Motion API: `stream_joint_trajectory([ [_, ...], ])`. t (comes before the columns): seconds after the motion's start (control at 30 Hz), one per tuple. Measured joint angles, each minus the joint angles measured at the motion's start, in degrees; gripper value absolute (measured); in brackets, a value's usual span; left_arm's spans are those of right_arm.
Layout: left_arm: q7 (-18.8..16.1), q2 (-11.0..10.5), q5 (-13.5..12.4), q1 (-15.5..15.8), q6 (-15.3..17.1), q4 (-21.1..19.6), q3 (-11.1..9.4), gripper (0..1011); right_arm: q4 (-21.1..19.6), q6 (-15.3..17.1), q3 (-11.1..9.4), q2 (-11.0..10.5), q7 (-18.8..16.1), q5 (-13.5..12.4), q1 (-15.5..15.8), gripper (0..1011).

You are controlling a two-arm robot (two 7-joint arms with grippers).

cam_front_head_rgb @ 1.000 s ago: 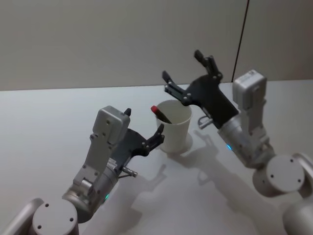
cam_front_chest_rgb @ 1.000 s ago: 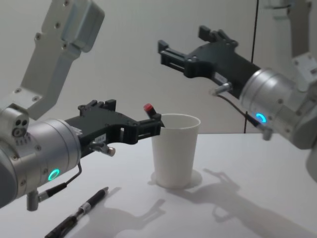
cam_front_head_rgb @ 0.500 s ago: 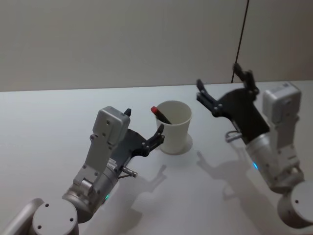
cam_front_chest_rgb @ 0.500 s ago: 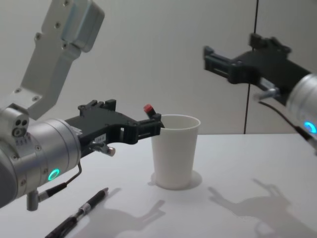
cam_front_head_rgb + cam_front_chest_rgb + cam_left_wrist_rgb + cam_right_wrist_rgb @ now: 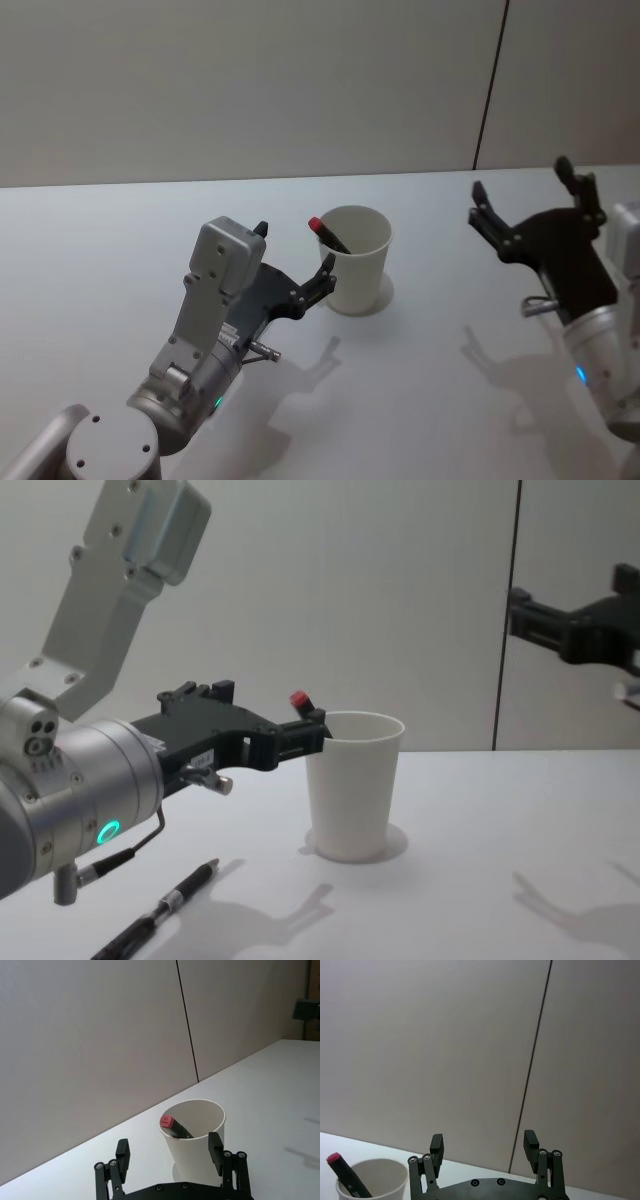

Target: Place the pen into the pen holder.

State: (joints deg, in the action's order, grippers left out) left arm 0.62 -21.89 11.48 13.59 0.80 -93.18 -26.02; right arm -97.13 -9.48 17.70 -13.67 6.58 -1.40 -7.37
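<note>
Nearest, at 7 o'clock from the white paper cup (image 5: 352, 785) in the chest view: a black pen (image 5: 160, 910) flat on the white bench (image 5: 480, 820), held by nothing. Next, the left gripper (image 5: 293, 250) at the cup's 8 o'clock side, fingers (image 5: 216, 1144) spread wide and empty. One fingertip right at the cup's wall, touching or just short, cannot tell which; the other well clear. Upright on the bench, the cup, with a red-capped pen (image 5: 328, 235) inside, leaning toward 10 o'clock, cap poking above the rolled rim. Farther off at 3 o'clock, well apart from the cup and raised above the bench: the right gripper (image 5: 522, 180), fingers (image 5: 436, 1144) likewise wide apart, gripping nothing. Behind everything, a plain wall (image 5: 250, 90) with a dark vertical seam (image 5: 490, 85).
</note>
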Motion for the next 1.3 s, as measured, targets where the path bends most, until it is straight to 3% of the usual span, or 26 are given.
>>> stream_joint_trajectory([
  [0.37, 0.0, 0.0, 0.0, 0.0, 0.0, 0.0, 0.0, 1000, -4.4, 2.3, -1.0, -2.2, 3.3, -0.8, 3.8, 1002],
  [1.3, 0.0, 0.0, 0.0, 0.0, 0.2, 0.0, 0.1, 1000, -6.9, 3.6, -1.5, -3.4, 5.2, -1.2, 6.0, 1002],
])
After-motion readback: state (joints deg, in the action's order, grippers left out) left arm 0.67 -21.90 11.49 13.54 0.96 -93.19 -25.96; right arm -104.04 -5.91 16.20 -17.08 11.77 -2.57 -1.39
